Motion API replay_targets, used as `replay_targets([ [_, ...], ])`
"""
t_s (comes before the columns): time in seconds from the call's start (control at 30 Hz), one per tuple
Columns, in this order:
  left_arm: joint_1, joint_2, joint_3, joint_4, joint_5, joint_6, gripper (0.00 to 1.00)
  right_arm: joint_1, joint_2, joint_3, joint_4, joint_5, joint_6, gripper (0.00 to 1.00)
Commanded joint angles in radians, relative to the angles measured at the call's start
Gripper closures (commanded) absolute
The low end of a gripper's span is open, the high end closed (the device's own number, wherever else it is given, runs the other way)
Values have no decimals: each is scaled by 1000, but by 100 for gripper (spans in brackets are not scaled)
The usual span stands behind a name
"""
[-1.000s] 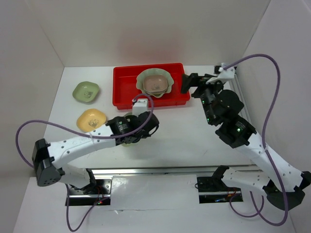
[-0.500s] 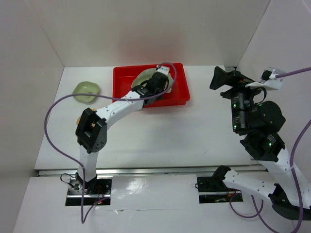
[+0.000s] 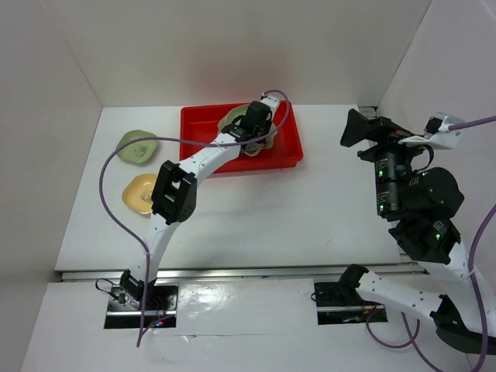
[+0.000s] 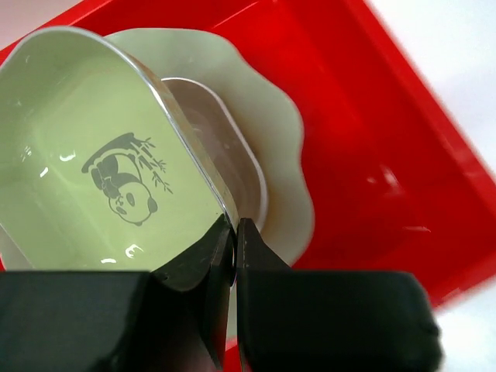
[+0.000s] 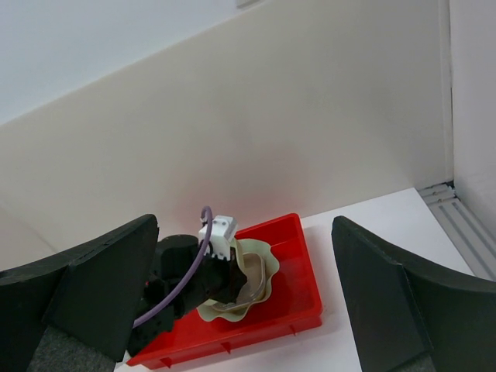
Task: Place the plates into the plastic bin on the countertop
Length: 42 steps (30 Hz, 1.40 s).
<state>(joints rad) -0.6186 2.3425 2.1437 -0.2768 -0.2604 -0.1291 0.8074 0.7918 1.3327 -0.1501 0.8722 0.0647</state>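
Note:
The red plastic bin [image 3: 203, 132] stands at the back of the white countertop [image 3: 294, 209]. In it lies a large pale-green scalloped plate [image 4: 283, 132] with a beige plate [image 4: 225, 143] on top. My left gripper [image 4: 235, 229] is shut on the rim of a green panda plate [image 4: 85, 170], holding it tilted over those two. In the top view that gripper [image 3: 254, 130] hangs over the bin's right half. Another green plate [image 3: 138, 146] and a yellow plate [image 3: 142, 193] rest on the counter to the left. My right gripper [image 3: 358, 129] is raised at the right, open and empty.
White walls close in the counter on the left, back and right. The left arm's purple cable [image 3: 116, 167] loops over the two plates outside the bin. In the right wrist view the bin [image 5: 306, 298] lies far below, between the spread fingers [image 5: 403, 294].
My left arm has carried the green panda plate from the counter in front of the bin to above the stacked plates inside it. The right arm has pulled back from the bin and risen.

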Motion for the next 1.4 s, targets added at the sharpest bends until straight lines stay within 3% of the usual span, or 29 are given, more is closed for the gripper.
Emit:
replay_targets([
  [0.0, 22, 44, 82, 53, 7, 42, 100, 19, -17, -10, 15, 21, -13, 0],
  [0.13, 31, 78, 133, 53, -19, 71, 100, 29, -17, -20, 24, 21, -13, 0],
  [0.2, 40, 87, 147, 53, -7, 62, 91, 29, 9, -20, 24, 21, -13, 0],
  [0.23, 49, 87, 147, 53, -7, 49, 82, 29, 9, -20, 24, 21, -13, 0],
  [0.4, 49, 37, 76, 74, -7, 16, 0, 29, 40, -20, 24, 21, -22, 0],
  [0.53, 49, -60, 10, 94, 12, -6, 0, 29, 50, -20, 34, 21, -22, 0],
  [0.7, 95, -261, -63, -4, -100, -159, 0, 29, 73, -20, 34, 2, -22, 0],
  [0.83, 238, -385, -102, -305, -103, -432, 0, 29, 125, -20, 14, -16, -22, 0],
  [0.97, 364, -552, -282, -545, -129, -634, 0, 10, 207, 17, -38, -117, 6, 0],
  [1.0, 406, -598, -404, -596, -173, -711, 0, -3, 242, 17, -49, -149, 26, 0],
  [1.07, 460, -735, -616, -596, -191, -804, 0, -39, 276, 17, -65, -250, 49, 0],
  [1.2, 609, -889, -873, -595, -133, -894, 0, -114, 323, -22, -39, -427, 90, 0],
  [1.37, 709, -902, -1030, -611, -85, -974, 0, -186, 348, -63, 0, -552, 133, 0],
])
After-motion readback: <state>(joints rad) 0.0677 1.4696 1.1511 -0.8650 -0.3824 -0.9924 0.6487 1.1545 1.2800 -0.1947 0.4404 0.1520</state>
